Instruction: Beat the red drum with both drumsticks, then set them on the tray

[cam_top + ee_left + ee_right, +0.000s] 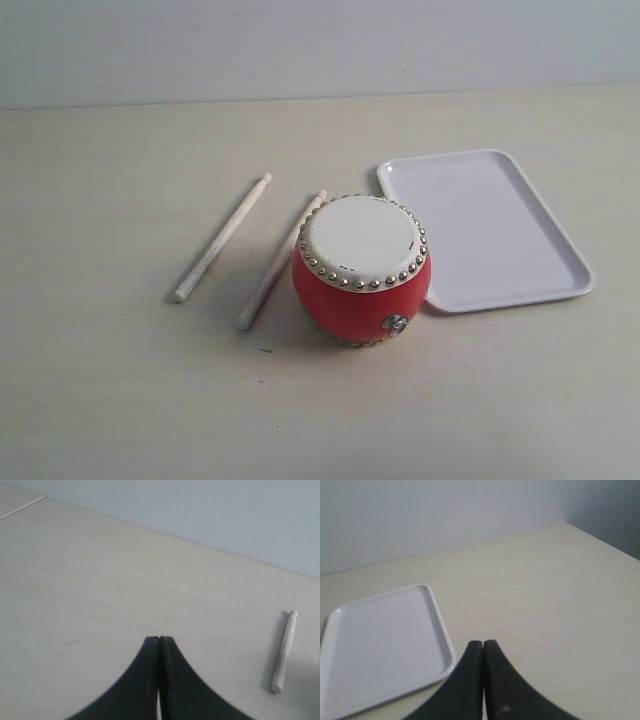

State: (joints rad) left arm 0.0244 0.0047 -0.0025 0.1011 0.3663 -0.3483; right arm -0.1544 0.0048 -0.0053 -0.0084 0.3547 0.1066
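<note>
The red drum (362, 272) stands upright mid-table, white skin up. Two pale drumsticks lie flat to its left: one (219, 251) apart from it, the other (281, 261) right beside the drum's left side. The white tray (560, 262) lies empty just right of the drum. Neither arm shows in the exterior view. My left gripper (159, 639) is shut with nothing in it, over bare table, with one drumstick (284, 651) off to its side. My right gripper (483, 642) is also shut and empty, next to the tray's corner (445, 645).
A pale wooden tabletop (100, 400) runs back to a light wall (300, 40). In the right wrist view the table's corner (567, 525) and side edge show beyond the tray.
</note>
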